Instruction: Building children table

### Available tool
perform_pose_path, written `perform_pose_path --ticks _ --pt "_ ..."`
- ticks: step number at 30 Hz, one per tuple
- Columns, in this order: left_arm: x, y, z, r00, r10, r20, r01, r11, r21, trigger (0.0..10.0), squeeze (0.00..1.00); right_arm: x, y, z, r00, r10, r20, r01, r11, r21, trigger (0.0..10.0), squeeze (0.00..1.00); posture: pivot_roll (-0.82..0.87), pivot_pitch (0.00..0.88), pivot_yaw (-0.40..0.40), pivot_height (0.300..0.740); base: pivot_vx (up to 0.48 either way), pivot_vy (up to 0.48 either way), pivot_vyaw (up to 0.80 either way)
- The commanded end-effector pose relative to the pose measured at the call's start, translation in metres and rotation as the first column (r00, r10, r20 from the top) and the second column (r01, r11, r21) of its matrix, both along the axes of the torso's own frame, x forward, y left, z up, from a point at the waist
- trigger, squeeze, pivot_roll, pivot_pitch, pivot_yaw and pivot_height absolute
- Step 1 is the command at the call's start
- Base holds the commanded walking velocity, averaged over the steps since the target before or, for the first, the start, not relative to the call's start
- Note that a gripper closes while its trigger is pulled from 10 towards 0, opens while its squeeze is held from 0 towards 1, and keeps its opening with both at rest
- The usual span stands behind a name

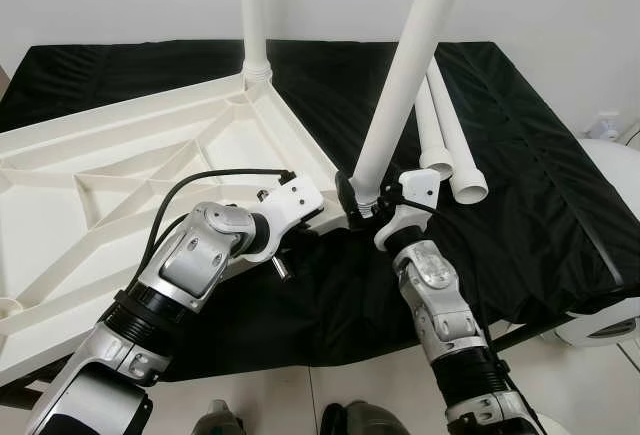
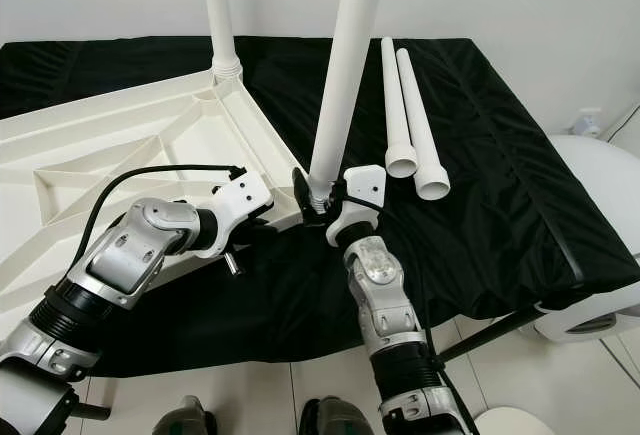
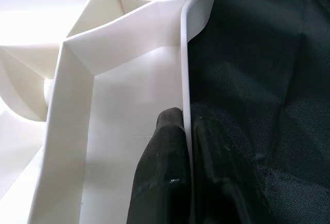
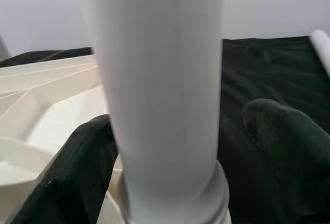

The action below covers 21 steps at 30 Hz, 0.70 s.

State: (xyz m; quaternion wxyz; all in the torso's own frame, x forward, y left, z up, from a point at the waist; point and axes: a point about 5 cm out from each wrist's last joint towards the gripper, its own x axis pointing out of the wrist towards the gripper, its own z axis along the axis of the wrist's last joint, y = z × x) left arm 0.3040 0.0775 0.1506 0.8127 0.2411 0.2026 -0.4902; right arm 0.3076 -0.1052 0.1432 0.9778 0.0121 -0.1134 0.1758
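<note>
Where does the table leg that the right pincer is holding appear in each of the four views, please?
Left eye view: table leg rises from centre toward the top edge, right pincer at its base.
Right eye view: centre, upright.
Left wrist view: the leg in the tabletop's corner socket at the top edge may be it; I cannot tell.
Right wrist view: centre, between black fingers.
Shared landmark: white upturned tabletop.

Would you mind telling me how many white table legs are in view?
4: one leg upright in the tabletop's far corner, one upright in the right hand, two lying loose on the black cloth.
</note>
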Motion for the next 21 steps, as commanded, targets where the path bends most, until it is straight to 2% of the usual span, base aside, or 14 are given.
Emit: perform_pose_path --ticks 1,4,7,14,21 --pt "0.002 -0.007 0.018 0.995 -0.027 0.097 0.03 0.999 -0.03 10.0 0.0 0.001 -0.002 -0.002 0.999 0.033 -0.014 -0.033 0.999 0.003 10.0 0.0 0.02 0.04 -0.048 0.74 0.0 0.0 0.0" --pt "0.002 -0.007 0.018 0.995 -0.028 0.097 0.031 0.999 -0.03 10.0 0.0 0.002 -0.004 -0.001 0.998 0.067 -0.01 -0.067 0.998 -0.008 10.0 0.0 0.02 0.039 -0.048 0.74 0.0 0.0 0.0" --pt "0.001 -0.008 0.017 0.995 -0.031 0.095 0.034 0.999 -0.028 10.0 0.0 0.006 -0.013 0.004 0.99 0.144 -0.005 -0.144 0.988 -0.046 10.0 0.0 0.02 0.039 -0.048 0.74 0.0 0.0 0.0" --pt "0.0 -0.008 0.017 0.995 -0.033 0.093 0.036 0.999 -0.028 10.0 0.0 0.011 -0.02 0.009 0.977 0.213 -0.003 -0.212 0.974 -0.074 10.0 0.0 0.02 0.038 -0.05 0.74 0.0 0.0 0.0" --pt "-0.001 -0.009 0.016 0.995 -0.034 0.093 0.037 0.999 -0.029 10.0 0.0 0.014 -0.024 0.013 0.943 0.332 -0.032 -0.334 0.937 -0.106 10.0 0.0 0.02 0.034 -0.053 0.74 0.0 0.0 0.0"
